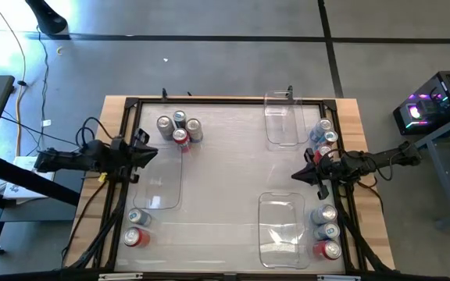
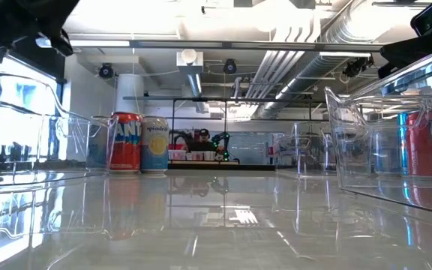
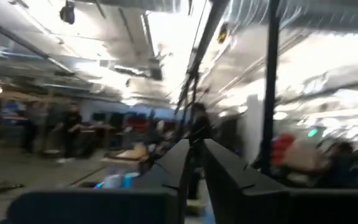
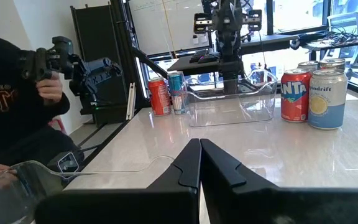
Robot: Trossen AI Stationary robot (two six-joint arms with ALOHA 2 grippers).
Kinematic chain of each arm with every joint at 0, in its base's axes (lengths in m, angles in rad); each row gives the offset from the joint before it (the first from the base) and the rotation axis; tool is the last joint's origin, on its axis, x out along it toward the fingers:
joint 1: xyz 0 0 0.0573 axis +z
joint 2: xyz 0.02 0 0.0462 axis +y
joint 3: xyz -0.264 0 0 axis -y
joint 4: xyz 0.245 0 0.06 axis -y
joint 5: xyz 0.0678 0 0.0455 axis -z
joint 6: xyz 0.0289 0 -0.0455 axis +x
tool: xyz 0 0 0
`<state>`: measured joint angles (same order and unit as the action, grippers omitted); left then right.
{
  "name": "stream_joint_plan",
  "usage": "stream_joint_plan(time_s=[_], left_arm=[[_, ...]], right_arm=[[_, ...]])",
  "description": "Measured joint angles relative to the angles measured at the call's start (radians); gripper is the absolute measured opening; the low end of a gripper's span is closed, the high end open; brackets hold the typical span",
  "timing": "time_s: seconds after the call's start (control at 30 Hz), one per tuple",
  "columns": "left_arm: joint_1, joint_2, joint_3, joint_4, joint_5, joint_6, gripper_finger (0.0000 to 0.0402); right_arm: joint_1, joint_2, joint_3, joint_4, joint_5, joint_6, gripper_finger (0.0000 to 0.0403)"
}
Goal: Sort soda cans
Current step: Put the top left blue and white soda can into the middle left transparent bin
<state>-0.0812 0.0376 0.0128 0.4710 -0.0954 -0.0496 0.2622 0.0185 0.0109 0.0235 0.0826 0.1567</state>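
Two tools, left tool (image 1: 148, 150) and right tool (image 1: 299, 176), hover closed (gripping nothing) amid soda cans (image 1: 180, 129).

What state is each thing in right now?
Left gripper: empty, over the table's left side.
Right gripper: shut, empty, at the right side.
Soda cans: all upright on the table, none in a bin.
Clear bins: three, all empty.
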Motion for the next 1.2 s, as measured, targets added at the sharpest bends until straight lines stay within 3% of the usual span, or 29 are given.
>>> stream_joint_plan(time_s=[0.13,0.37,0.73,0.93,1.2], left_arm=[[-0.017,0.109,0.002,-0.005,-0.125,0.058,0.0080],[-0.064,0.367,0.151,-0.047,-0.179,0.052,0.0128],[-0.094,0.742,0.681,-0.683,-0.492,0.001,0.0143],[0.015,0.935,0.983,-1.014,-0.389,-0.006,0.0164],[0.271,1.221,1.302,-1.339,-0.085,0.123,0.0264]], right_arm=[[0.000,0.000,0.000,0.000,0.000,0.000,0.0000],[0.000,0.000,0.000,0.000,0.000,0.000,0.0000],[0.000,0.000,0.000,0.000,0.000,0.000,0.0000],[0.000,0.000,0.000,0.000,0.000,0.000,0.0000],[0.000,0.000,0.000,0.000,0.000,0.000,0.0000]])
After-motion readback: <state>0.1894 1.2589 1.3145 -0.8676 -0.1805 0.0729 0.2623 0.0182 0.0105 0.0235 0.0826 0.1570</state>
